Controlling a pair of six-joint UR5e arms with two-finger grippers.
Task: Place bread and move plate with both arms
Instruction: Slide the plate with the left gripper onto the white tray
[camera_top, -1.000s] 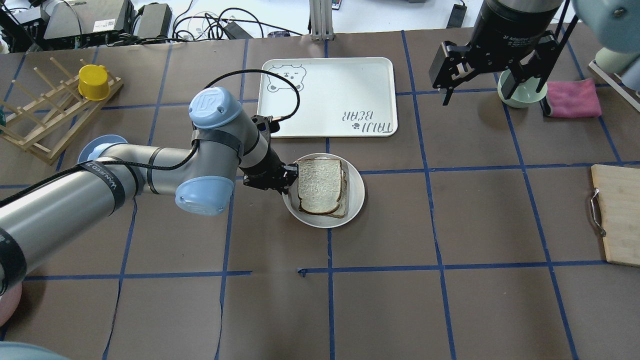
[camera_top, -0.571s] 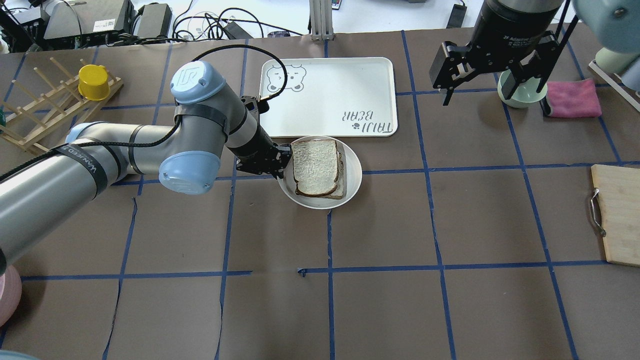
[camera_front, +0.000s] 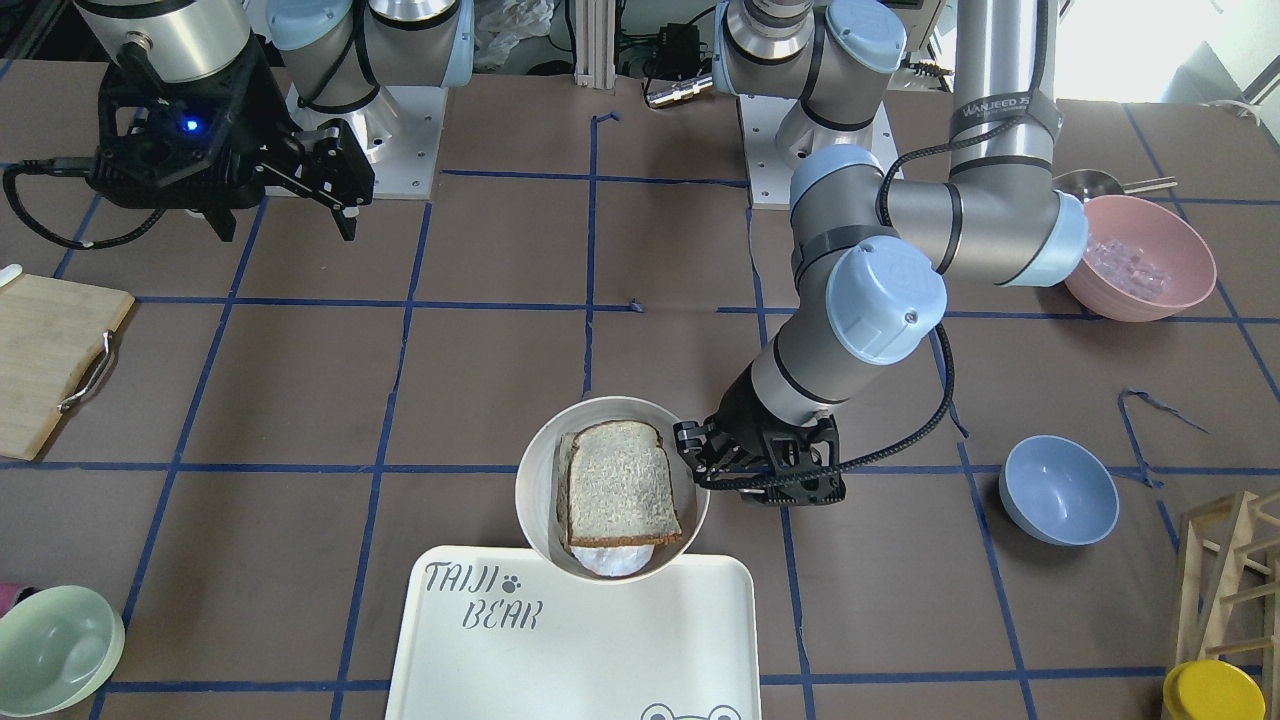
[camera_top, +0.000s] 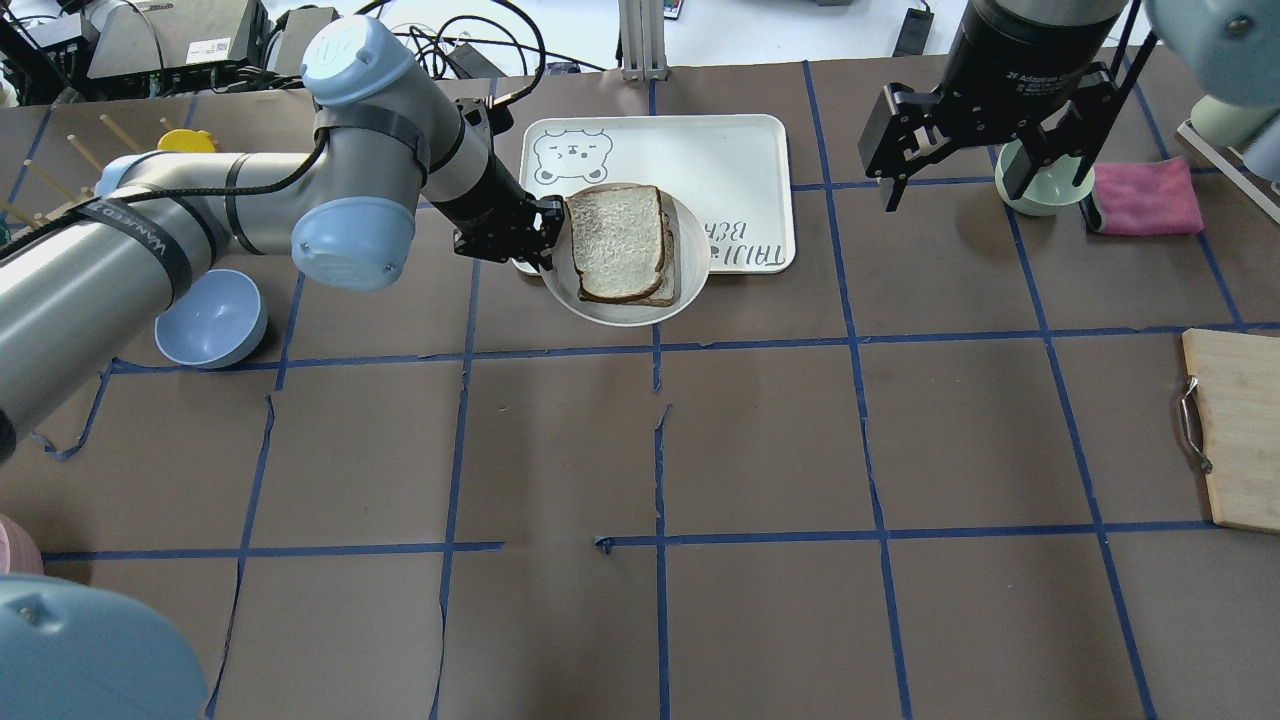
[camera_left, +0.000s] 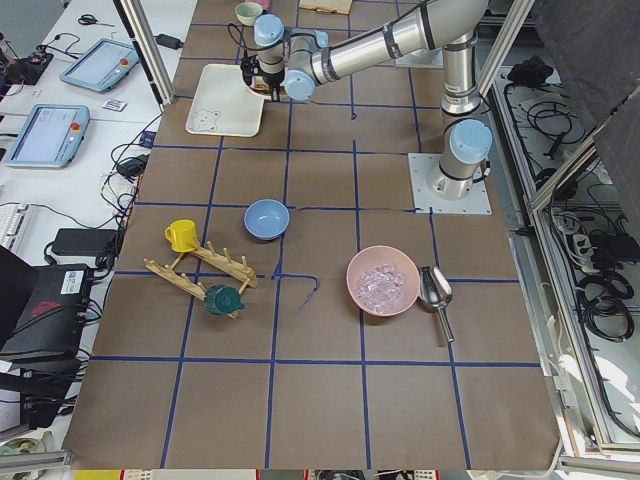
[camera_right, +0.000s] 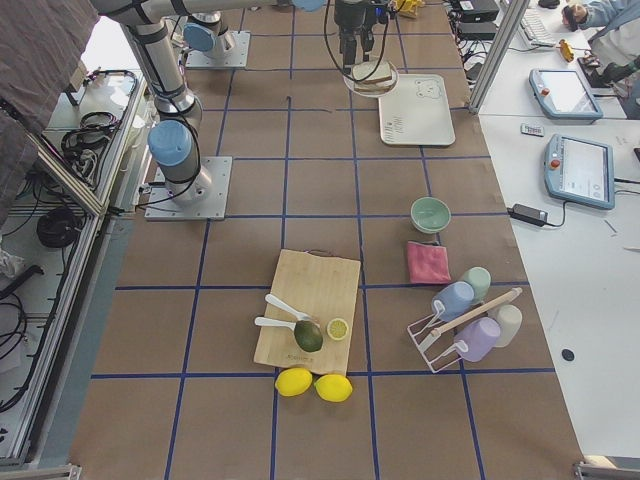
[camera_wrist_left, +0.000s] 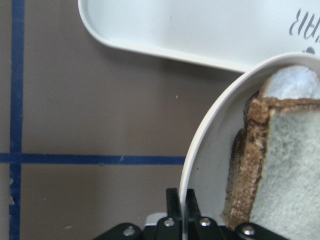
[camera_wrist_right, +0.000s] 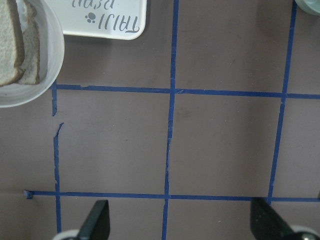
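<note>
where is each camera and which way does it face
Front-facing: across the table, facing the robot; left arm, right gripper
Overhead: behind robot, looking down; left gripper on plate
Exterior left: left table end; left arm
Exterior right: right table end; right arm
Left wrist: down onto plate; fingertips
Right wrist: down onto table; fingertips
Shared: front-facing and overhead show the bread

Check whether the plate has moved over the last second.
Yes. In the overhead view the plate, pinched at its rim by the left gripper, has gone from short of the tray to overlapping its near edge, away from the robot.
</note>
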